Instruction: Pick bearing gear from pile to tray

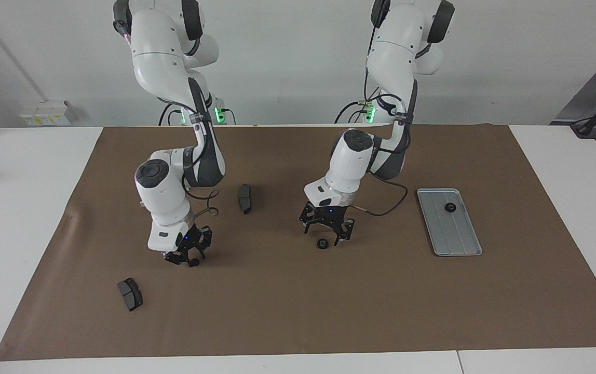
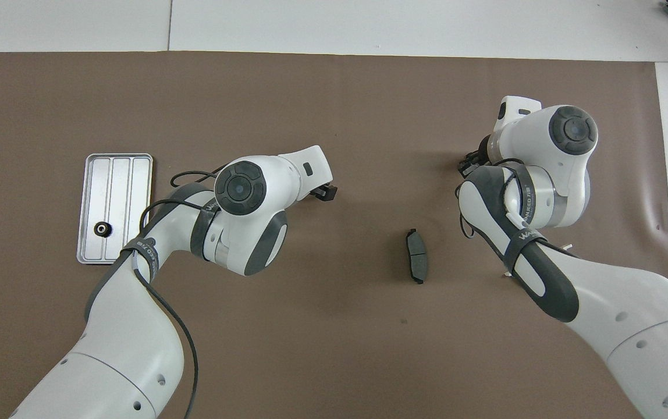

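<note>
- The left hand is low over the brown mat, near the middle of the tabletop, fingers spread and holding nothing.
- A small black gear lies on the mat just below that hand, between the spread fingertips or just beside them; I cannot tell whether they touch it. The overhead view hides this gear under the arm.
- The tray lies on the mat toward the left arm's end, well apart from the left hand. A second gear sits in it, in the part nearer the robots.
- The right hand is low over the mat toward the right arm's end; I cannot tell if it is released or clenched.
- One dark brake pad lies between the two arms, nearer the robots than both hands.
- Another pad lies farther from the robots than the right hand, near it.
</note>
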